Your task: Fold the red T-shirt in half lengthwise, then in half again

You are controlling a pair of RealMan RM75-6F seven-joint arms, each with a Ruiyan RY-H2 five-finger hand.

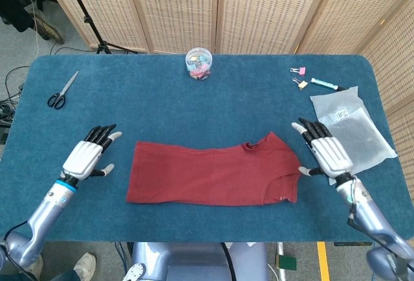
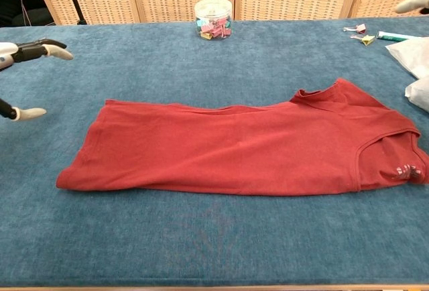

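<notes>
Red cotton T-shirt (image 1: 213, 174), folded into a long band, flat on blue cloth-covered table (image 1: 194, 106); between left hand (image 1: 83, 158) and right hand (image 1: 330, 155), both empty, fingers spread, clear of fabric.

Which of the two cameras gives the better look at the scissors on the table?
The head view. It shows the whole scissors, black handles and blades, lying near the table's far left corner. The chest view shows no part of them; the left hand is in the way.
</notes>
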